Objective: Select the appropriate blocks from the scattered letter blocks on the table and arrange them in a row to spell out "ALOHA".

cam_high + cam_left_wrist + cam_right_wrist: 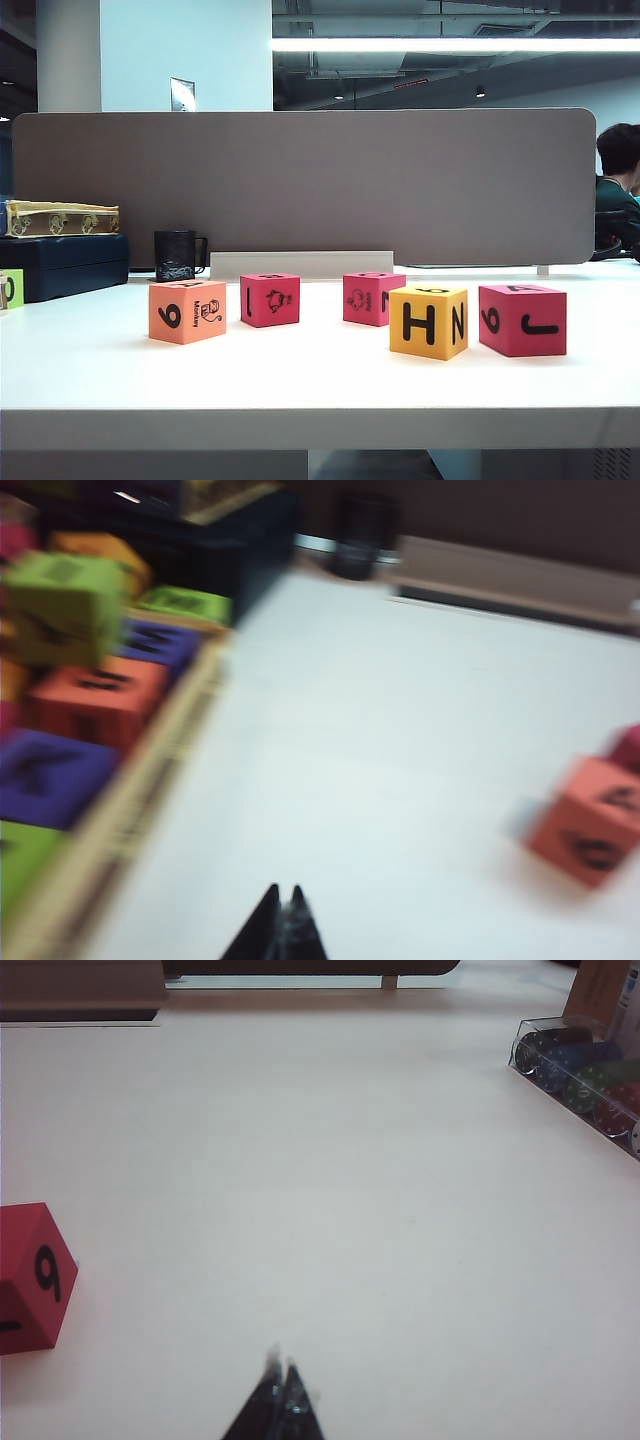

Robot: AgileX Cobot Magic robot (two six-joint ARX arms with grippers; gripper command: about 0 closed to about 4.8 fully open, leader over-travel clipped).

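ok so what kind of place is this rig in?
Likely an open-plan office: a white table backed by a grey desk divider, a black mug against it, exposed ceiling with a strip light, and a seated person beyond.

You are looking at an open-plan office. A grey fabric desk partition [300, 185] stands along the back of the white table [300, 385], and a dark-haired person [618, 175] sits at the neighbouring desk beyond it. Overhead you see a long strip light [450, 45] under exposed dark ceiling ducts, and a black mug [176, 255] waits by the divider
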